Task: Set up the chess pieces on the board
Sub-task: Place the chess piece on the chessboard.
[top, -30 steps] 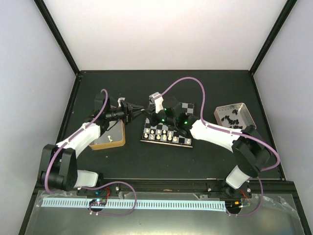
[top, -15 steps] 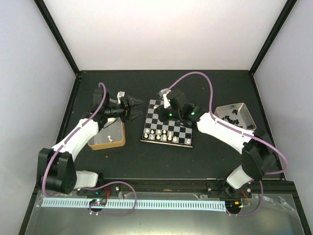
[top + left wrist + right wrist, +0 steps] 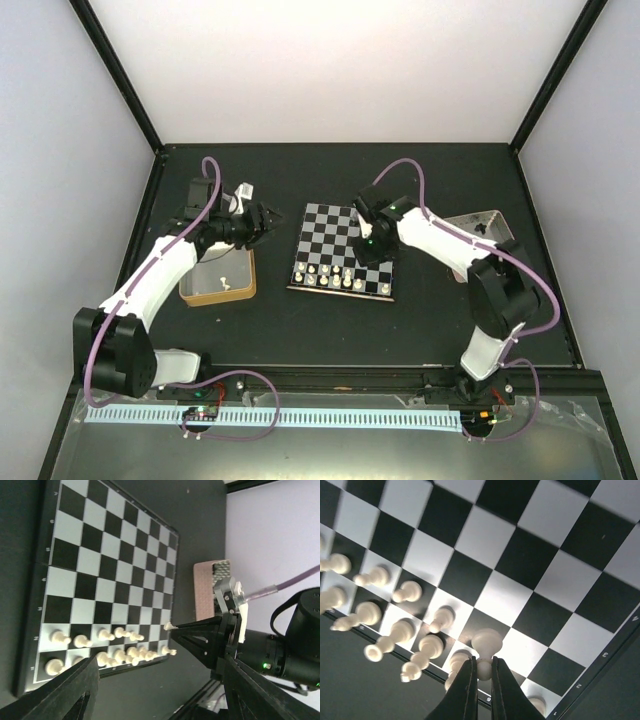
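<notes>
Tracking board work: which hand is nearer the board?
Right: the right hand is over the board's right side, gripping a white piece; the left hand is off its left edge.

The left gripper (image 3: 268,218) has drawn back toward the frame's left and spread its jaws, while the right gripper (image 3: 362,255) has carried its white piece (image 3: 485,642) from the board's (image 3: 325,225) upper left to its lower right.

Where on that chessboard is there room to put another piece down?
The board is bare across its far rows, beyond the white pieces. Its two near rows are crowded; the right hand holds a pawn over a gap there.
</notes>
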Motion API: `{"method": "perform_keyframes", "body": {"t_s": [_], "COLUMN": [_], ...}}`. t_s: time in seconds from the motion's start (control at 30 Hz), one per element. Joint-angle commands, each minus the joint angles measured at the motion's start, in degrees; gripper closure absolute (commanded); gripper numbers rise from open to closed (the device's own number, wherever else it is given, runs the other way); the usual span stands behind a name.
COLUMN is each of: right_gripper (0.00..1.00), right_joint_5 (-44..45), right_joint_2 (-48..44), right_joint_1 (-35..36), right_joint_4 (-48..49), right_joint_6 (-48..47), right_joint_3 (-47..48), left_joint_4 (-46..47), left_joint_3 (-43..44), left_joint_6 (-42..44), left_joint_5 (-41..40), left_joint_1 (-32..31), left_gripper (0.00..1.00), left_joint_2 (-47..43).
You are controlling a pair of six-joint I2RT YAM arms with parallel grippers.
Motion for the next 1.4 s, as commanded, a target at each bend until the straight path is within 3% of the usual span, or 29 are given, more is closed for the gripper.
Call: {"method": "perform_keyframes", "body": {"t_s": [0.0,0.63,1.13,1.37], "right_gripper": [0.99,0.95,0.76,0.67], "right_joint_5": [-2.5,-4.5,-2.8,0.3], "right_joint_2": [4.1,10.3,10.2,5.3], "right_joint_1": [0.1,0.2,0.3,0.3], "right_joint_4": [-6.7,-7.4,-6.3,-5.1], "right_joint_6": [-1.5,-2.3,-1.8,1.1], "right_joint_3": [3.1,5.0,5.0,5.2], "left_joint_4": [-6.2,-7.1,-7.7,-12.8], "left_joint_3": [2.1,1.8,1.7,2.1], "left_joint_6": [8.1,9.6,9.7,12.1], "left_joint_5": [-3.5,-1.9,-2.4,-11.3], "left_joint_1": [0.8,2.0,2.4,3.9], "left_gripper": [0.3,0.32,0.32,0.31], "left_joint_2": [0.5,4.7,5.3,3.2]}}
